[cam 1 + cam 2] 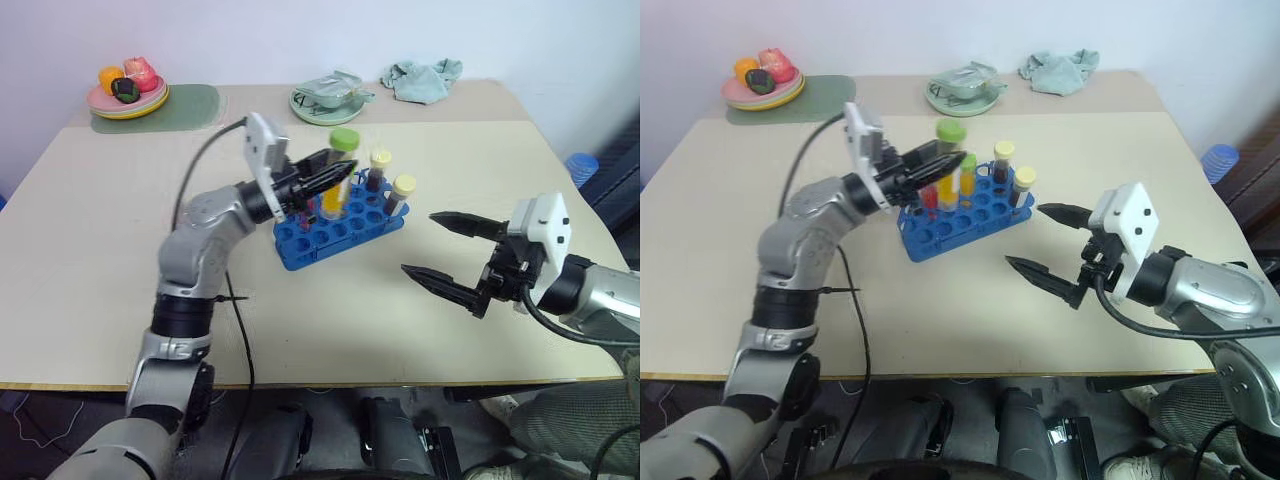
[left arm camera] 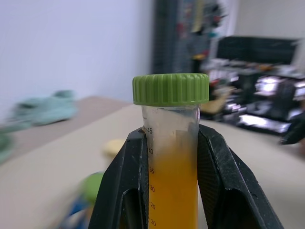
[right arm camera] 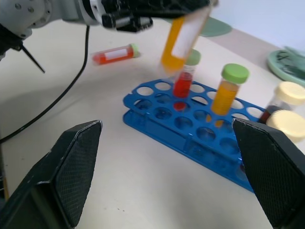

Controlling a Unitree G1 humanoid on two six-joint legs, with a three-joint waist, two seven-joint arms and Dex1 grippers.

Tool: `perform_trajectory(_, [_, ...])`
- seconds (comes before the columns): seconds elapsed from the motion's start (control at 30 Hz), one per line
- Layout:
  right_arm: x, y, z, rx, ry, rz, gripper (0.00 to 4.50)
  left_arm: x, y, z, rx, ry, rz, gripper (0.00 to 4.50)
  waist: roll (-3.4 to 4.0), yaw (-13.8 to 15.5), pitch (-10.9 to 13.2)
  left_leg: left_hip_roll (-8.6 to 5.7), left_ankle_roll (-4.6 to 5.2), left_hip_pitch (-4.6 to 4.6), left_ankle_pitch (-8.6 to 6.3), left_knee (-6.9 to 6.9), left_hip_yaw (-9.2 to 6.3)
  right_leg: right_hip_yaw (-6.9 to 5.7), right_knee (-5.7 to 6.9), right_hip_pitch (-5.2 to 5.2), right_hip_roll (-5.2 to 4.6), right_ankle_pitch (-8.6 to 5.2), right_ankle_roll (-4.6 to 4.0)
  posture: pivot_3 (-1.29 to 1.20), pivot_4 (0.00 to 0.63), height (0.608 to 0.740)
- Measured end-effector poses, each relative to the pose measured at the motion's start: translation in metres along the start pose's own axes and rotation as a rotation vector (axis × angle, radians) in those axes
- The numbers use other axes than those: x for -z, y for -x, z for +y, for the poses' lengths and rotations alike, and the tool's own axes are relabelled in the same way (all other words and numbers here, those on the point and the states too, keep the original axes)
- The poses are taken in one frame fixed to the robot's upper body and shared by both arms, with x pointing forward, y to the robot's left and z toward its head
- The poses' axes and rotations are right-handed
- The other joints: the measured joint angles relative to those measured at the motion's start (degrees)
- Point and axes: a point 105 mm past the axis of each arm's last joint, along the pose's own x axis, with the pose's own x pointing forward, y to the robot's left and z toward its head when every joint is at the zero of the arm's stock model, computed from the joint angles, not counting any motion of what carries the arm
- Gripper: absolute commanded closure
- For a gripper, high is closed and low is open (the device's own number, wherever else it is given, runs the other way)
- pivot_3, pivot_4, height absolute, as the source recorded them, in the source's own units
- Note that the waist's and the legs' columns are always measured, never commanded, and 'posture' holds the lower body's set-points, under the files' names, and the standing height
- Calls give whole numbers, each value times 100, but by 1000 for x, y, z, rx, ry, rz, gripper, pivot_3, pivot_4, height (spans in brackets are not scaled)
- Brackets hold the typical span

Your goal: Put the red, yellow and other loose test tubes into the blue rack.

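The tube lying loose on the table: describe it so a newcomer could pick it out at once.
Start at the blue rack in the middle of the beige table. Beside it, on the left gripper's side, one red-filled tube lies flat on the tabletop. Unlike the tubes standing in the rack, it rests on its side, with a white label and a green cap.

Green-capped yellow tube [image 2: 171, 157] above blue rack [image 1: 335, 232]

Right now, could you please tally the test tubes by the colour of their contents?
Orange-yellow tubes: 2, one in the left gripper, one in the blue rack
Red tubes: 2, one racked, one lying on the table
Dark tubes: 2, both racked
Total: 6
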Motion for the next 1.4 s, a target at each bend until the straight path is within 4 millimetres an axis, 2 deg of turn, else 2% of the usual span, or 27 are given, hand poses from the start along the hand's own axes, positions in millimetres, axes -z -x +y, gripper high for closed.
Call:
perform_trajectory(0.13, [0,2,2,26,-7,-2,0,19,-12,-1,27,-2,24,3615,0,-4,0,1,0,2,0,0,4,2,0,0,1,0,0,0,150,740])
perform_trajectory(0.27, [1,4,5,47,-13,0,0,36,-18,13,-43,-36,58,3615,-2,12,0,1,1,2,0,0,4,3,-1,1,0,0,1,0,150,740])
perform_trajectory(0.47, [3,6,5,77,-30,-4,0,62,-24,21,-90,-27,84,3615,-3,10,1,1,2,1,-1,0,4,2,-2,1,1,1,2,0,150,740])
perform_trajectory(0.67, [2,6,6,91,-31,-5,0,67,-36,24,-108,-74,85,3615,-3,7,1,1,3,1,-1,0,4,2,-3,1,0,1,3,0,150,740])
perform_trajectory(1.37, [3,7,7,106,-35,-12,0,86,-37,27,-154,-140,88,3615,-4,5,1,3,9,41,-5,-2,7,5,-6,43,3,1,6,0,150,740])
perform_trajectory(1.4, [3,7,8,105,-35,-12,0,86,-36,27,-154,-133,85,3190,-4,5,1,3,9,41,-5,-2,8,5,-6,43,3,1,6,0,150,740])
